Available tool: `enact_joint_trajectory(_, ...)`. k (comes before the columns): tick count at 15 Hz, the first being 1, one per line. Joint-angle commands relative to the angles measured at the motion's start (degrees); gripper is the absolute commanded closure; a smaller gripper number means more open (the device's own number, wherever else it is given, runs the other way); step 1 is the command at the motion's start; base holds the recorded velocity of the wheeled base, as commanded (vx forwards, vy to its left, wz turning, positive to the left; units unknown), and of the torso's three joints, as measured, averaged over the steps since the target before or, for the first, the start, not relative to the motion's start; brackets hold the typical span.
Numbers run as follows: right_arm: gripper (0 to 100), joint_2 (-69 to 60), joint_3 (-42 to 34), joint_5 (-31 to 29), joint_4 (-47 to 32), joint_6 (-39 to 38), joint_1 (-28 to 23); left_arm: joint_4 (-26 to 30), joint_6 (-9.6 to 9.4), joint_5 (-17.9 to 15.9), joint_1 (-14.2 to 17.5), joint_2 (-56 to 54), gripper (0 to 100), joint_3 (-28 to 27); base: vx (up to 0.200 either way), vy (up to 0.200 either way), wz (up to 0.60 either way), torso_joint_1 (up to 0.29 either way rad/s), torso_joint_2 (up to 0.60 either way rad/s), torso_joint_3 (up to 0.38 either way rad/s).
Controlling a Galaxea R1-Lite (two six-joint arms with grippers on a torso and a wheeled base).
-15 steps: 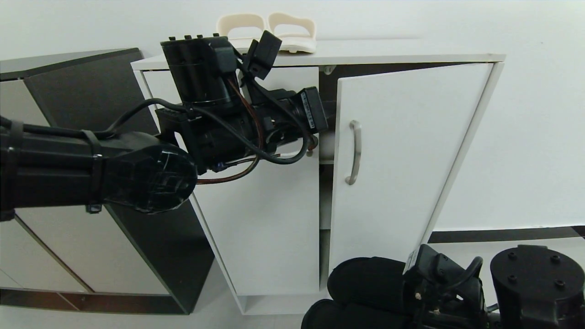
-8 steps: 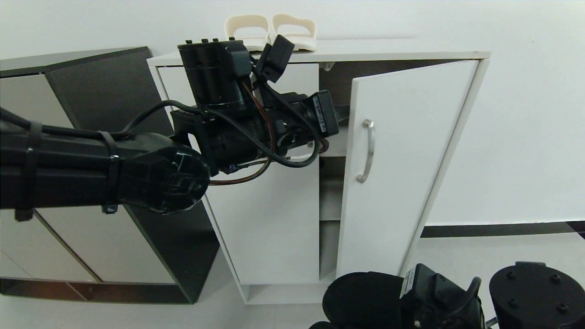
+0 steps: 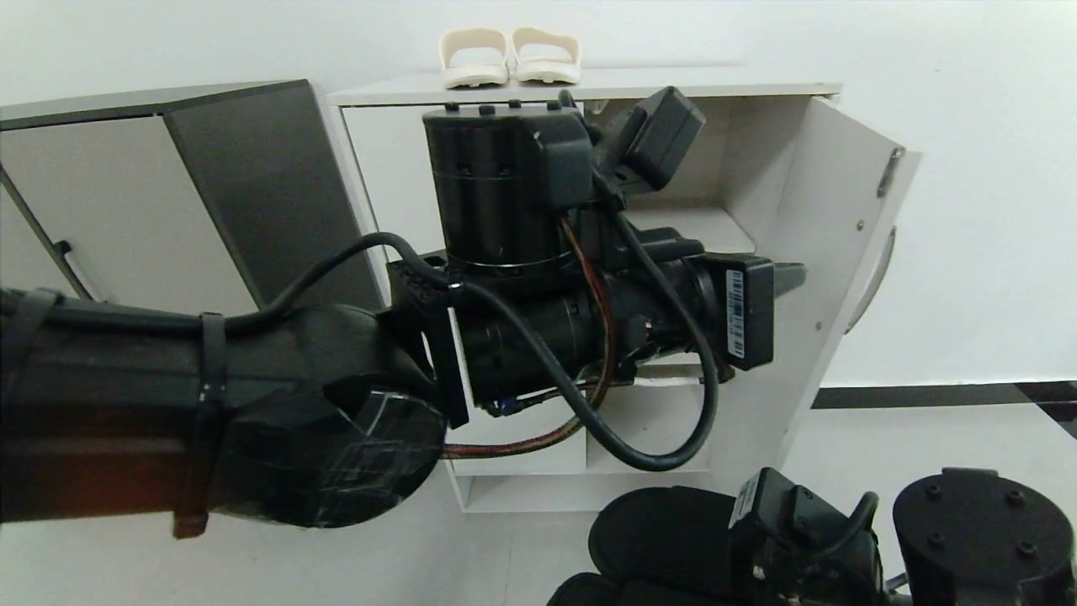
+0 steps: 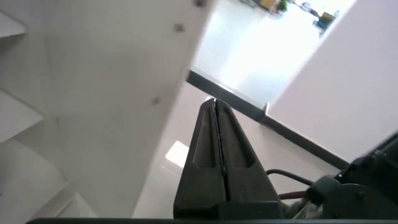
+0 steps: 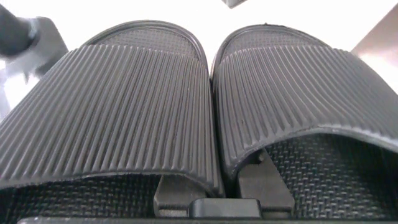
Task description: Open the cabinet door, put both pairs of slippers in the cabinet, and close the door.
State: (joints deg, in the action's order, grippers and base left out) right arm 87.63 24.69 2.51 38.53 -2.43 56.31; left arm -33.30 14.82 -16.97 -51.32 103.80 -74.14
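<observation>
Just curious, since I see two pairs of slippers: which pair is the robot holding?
The black pair, clamped in the right gripper. The cream pair is not held: it sits on top of the cabinet.

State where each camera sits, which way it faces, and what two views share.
Head view: on the head, facing forward and down at the cabinet, its open door and the cream slippers on top; the left arm crosses it.
Left wrist view: on the left wrist, facing along the shut left gripper toward the door's inner face.
Right wrist view: on the right wrist, facing over the black slippers clamped in the right gripper.
Shared: head and left wrist views both show the open door.
</observation>
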Motion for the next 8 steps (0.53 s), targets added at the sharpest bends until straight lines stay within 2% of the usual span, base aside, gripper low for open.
enact_joint_trajectory(1,100,2.5,2.6,-1.8,0.0,-1.9,-2.9,-0.1,-0.06,0.8,4.2,-6.1,100,3.3,0.000,0.000,0.00,0.000,0.00,0.000)
enact_joint_trajectory(3,100,3.7,4.1,-5.3,0.0,-3.9,-3.9,0.1,-0.94,1.1,9.3,-15.5,100,10.8,0.000,0.000,0.00,0.000,0.00,0.000)
enact_joint_trajectory(4,100,3.9,4.1,-5.5,0.0,-3.9,-4.2,0.1,-2.78,2.4,11.6,-20.4,100,15.5,0.000,0.000,0.00,0.000,0.00,0.000)
enact_joint_trajectory(5,100,3.9,4.1,-5.5,0.2,-3.9,-4.3,0.3,-4.63,5.1,14.1,-27.7,100,22.1,0.000,0.000,0.00,0.000,0.00,0.000)
enact_joint_trajectory(6,100,3.9,4.1,-5.5,0.4,-3.8,-4.3,0.7,-4.80,6.8,15.3,-31.5,100,25.3,0.000,0.000,0.00,0.000,0.00,0.000)
enact_joint_trajectory(7,100,3.9,4.1,-5.6,0.8,-3.7,-4.2,4.2,-5.16,12.0,17.5,-43.2,100,33.2,0.000,0.000,0.00,0.000,0.00,0.000)
enact_joint_trajectory(8,100,3.9,4.1,-5.6,1.0,-3.7,-4.2,9.5,-6.56,15.9,18.6,-51.1,100,36.7,0.000,0.000,0.00,0.000,0.00,0.000)
